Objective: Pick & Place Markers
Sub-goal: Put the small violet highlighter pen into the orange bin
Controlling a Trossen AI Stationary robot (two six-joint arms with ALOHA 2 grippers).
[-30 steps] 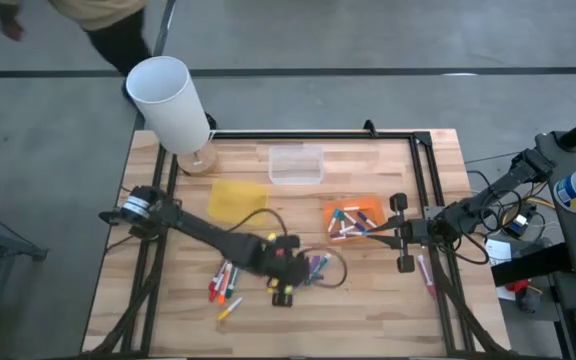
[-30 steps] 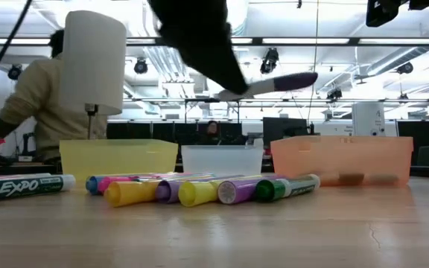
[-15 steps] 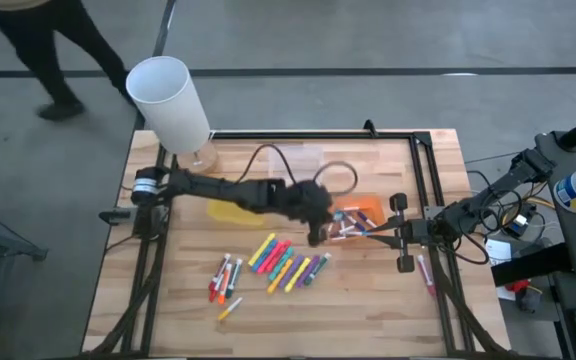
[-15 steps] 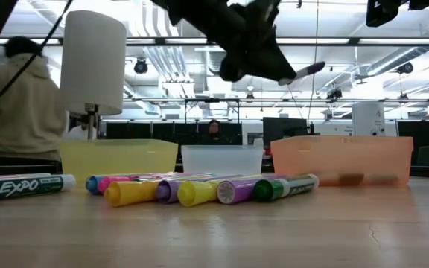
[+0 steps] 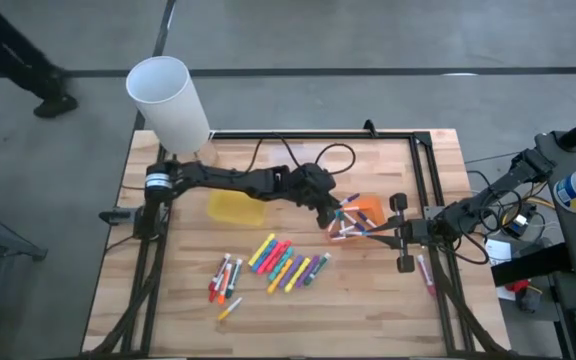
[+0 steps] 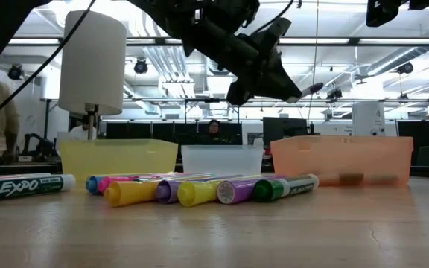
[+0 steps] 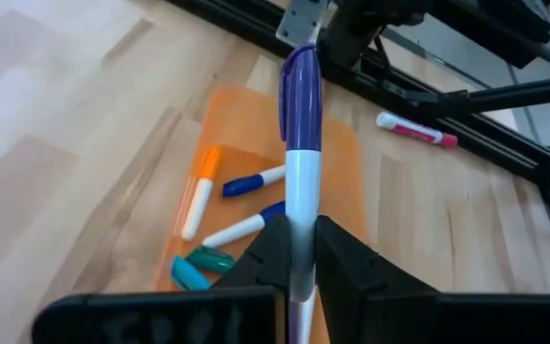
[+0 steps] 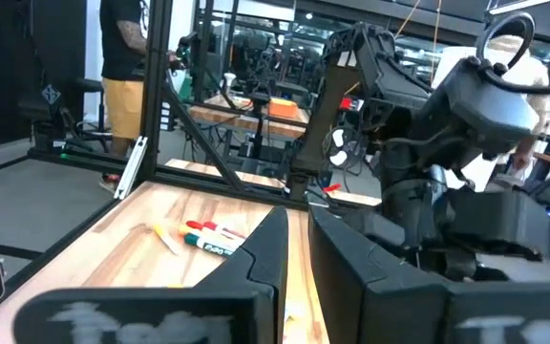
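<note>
At the near edge of the pale plank table (image 5: 388, 300), a loose row of glossy capped markers (image 6: 199, 190) lies on the wood grain: yellow, purple, green. Behind stand three thin-walled plastic trays, with the orange tray (image 5: 353, 216) toward the right edge. Above it the left gripper (image 7: 294, 250) clenches a purple-capped white marker (image 7: 300, 143). The right gripper (image 5: 376, 232), fingers nearly together and holding nothing visible, waits just beside that tray. A white cylinder (image 5: 168, 103) stands at the far left corner

Purple-capped white marker (image 7: 299, 143), orange tray (image 7: 347, 167), yellow tray (image 5: 234, 208)
</note>
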